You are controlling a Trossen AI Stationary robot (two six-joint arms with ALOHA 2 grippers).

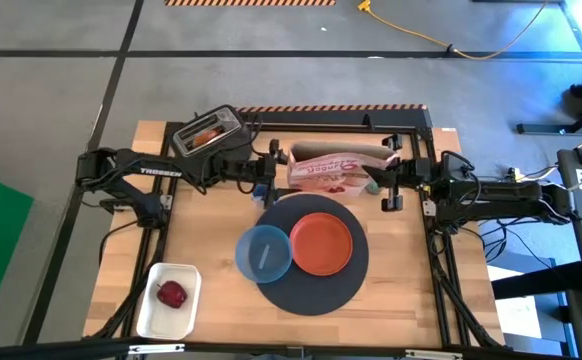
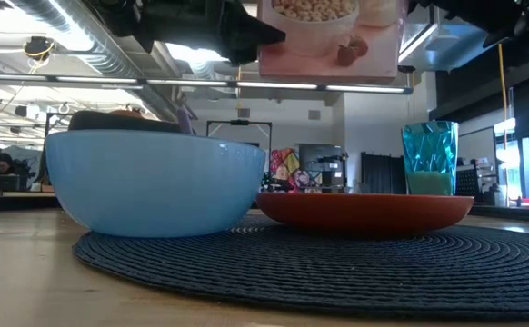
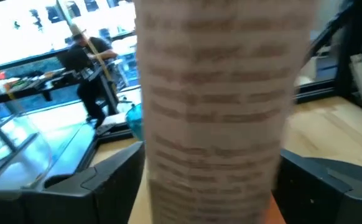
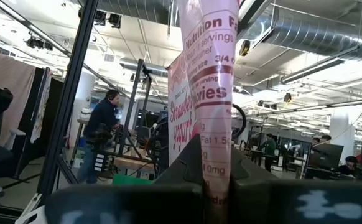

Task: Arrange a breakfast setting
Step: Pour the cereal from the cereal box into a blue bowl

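Presently, largest first. Bench: pale wood, carrying the setting.

Mat: large, round, dark-grey, woven; likely limp and grippy; lies at the bench's middle.

Cereal box: pink carton, held off the bench between both arms, just behind the mat. Judged light, thin-walled, easily crushed, its contents apt to shift; best taken across its narrow edges.

Orange plate: on the mat; stiff, probably slick-glazed; take it by the rim.

Blue bowl: touching the plate's left side, overhanging the mat's edge; smooth, breakable by the look.

Green cup: translucent, faceted, upright behind the plate; light, tippable.

Red apple: in a white tray at the near-left corner.

Left hand: wide fingers flank the box's end; contact uncertain.

Right hand: pinches the box's thin edge.
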